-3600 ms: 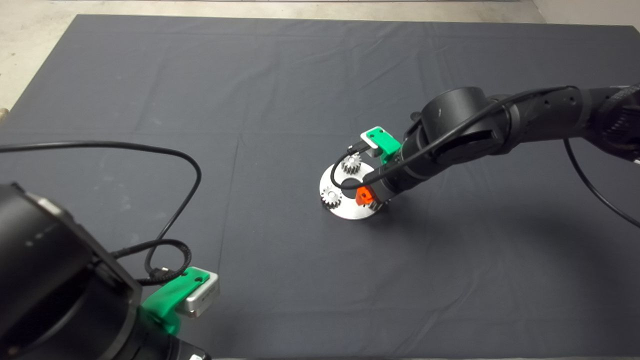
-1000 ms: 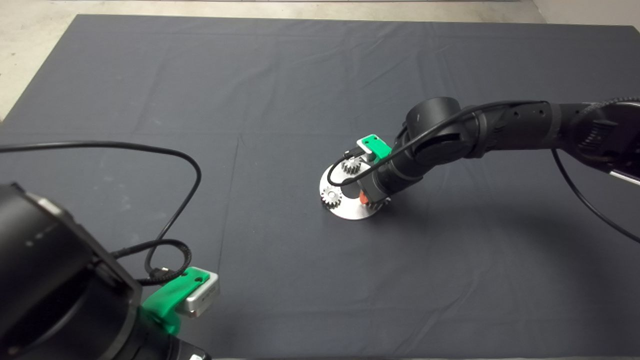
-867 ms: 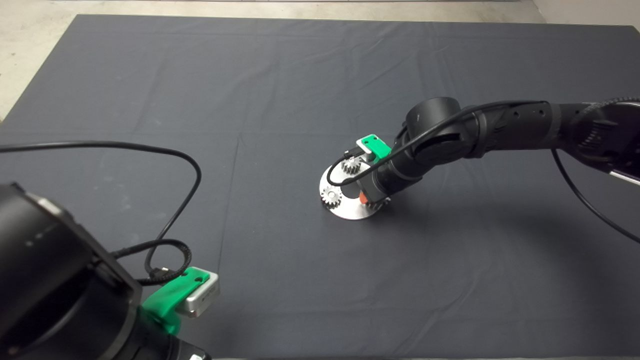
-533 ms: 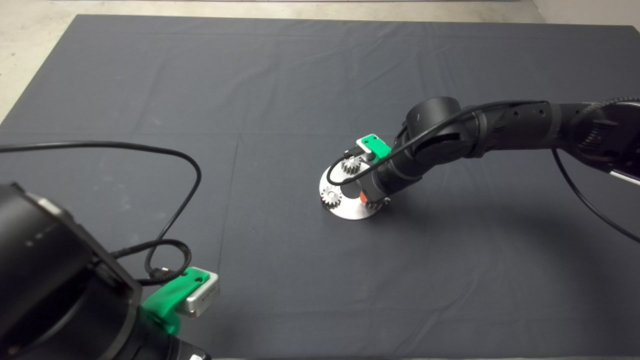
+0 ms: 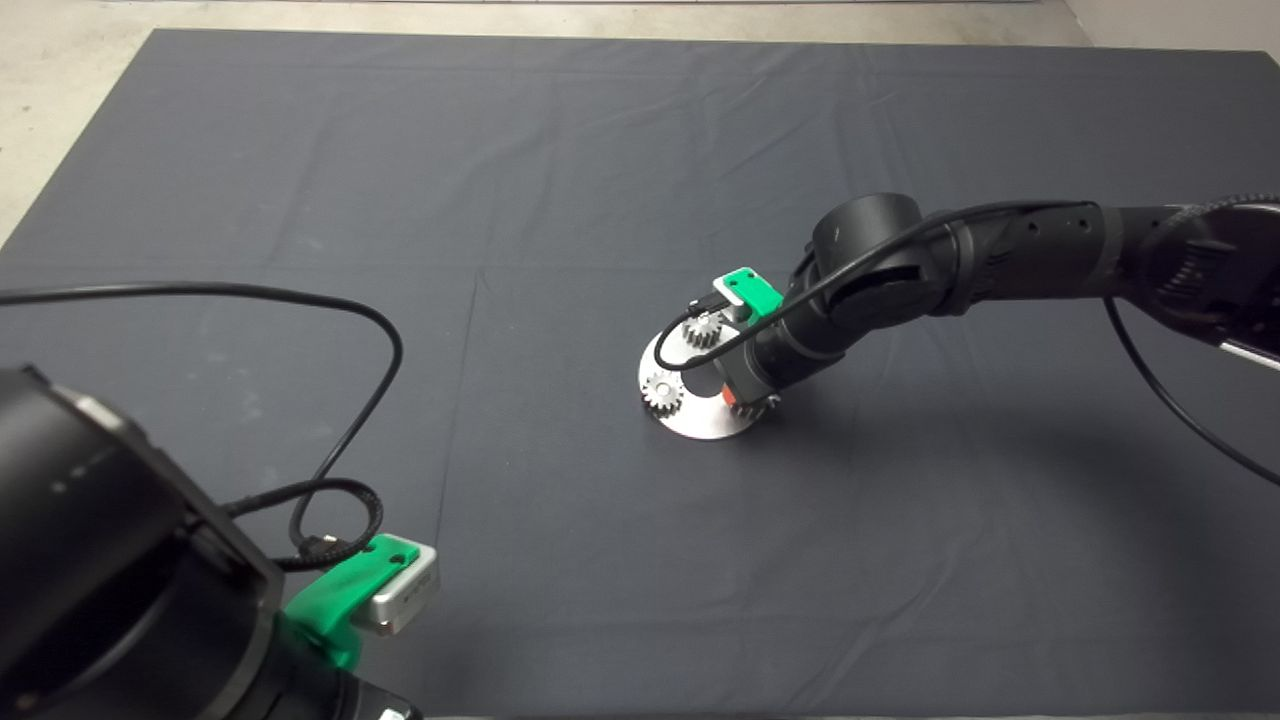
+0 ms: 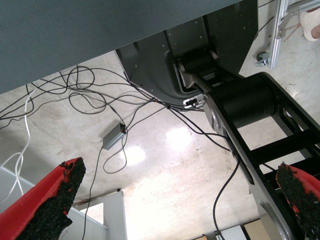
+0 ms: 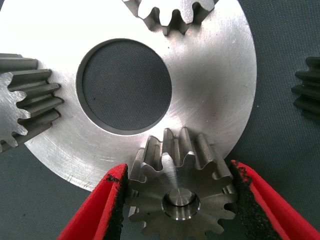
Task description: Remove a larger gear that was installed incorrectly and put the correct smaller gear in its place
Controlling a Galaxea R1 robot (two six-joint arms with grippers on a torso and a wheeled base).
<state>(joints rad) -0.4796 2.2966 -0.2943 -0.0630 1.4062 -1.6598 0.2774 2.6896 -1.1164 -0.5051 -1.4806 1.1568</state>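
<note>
1. The round, flat plate of brushed silver metal (image 5: 700,420) lies near the middle of the wide dark mat (image 5: 560,150). Bare mat lies around the plate on all sides, and the mat's edges are well apart from it.
2. The plate has one large round hole (image 7: 124,86) in its centre, through which the dark cloth shows.
3. The right gripper (image 7: 176,200) is low at the rim of the plate. Its two red fingers with rough black pads (image 7: 118,200) are on each side of the larger gear of shiny silver steel with long flared teeth (image 7: 179,192) and touch its teeth, so they pinch it.
4. This gear sits at the plate's edge on a short round pin.
5. Two small light-silver gears with straight teeth (image 5: 662,391) (image 5: 706,329) stand on the plate.
6. The smaller gear of dark-grey steel (image 7: 308,90) lies on the mat, just beside the plate.
7. The left gripper (image 6: 175,200) waits at the lower left edge, its fingers spread wide with nothing between them.
</note>
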